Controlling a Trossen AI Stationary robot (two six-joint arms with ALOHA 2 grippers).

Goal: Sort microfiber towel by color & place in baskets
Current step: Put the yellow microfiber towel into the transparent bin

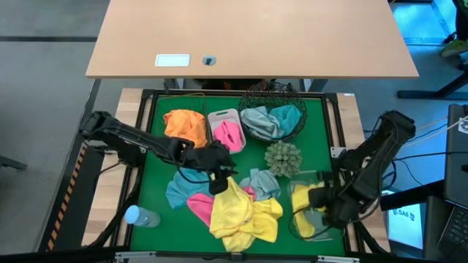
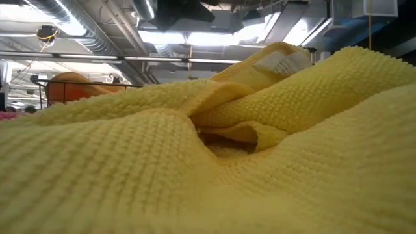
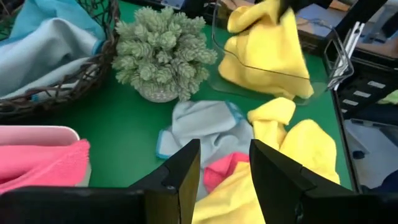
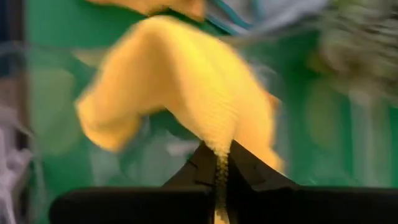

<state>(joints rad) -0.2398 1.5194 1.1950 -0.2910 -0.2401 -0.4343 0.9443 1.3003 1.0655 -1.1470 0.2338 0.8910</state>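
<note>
Low view: blocked by a yellow towel [image 2: 208, 149] (ceiling lights and an orange towel in a wire basket above it). High view gives the layout on the green mat [image 1: 157, 164].

Left to right along the mat's far edge: dark wire-grid basket [image 1: 167, 109] holds an orange towel [image 1: 185, 126]; white tub [image 1: 221, 115] holds a pink towel [image 1: 229, 135]; round black mesh basket [image 1: 272, 98] holds blue and grey towels [image 1: 272, 120].

Left gripper [image 1: 218, 181] sits mid-mat over the loose pile [image 1: 241, 208]; the left wrist view shows its fingers [image 3: 180, 177] spread, gripping nothing.

Clear tray [image 1: 297, 223] at the near right corner, yellow towel [image 1: 306, 199] hanging in it.

Right gripper [image 4: 217, 165] is clenched on that towel.
</note>
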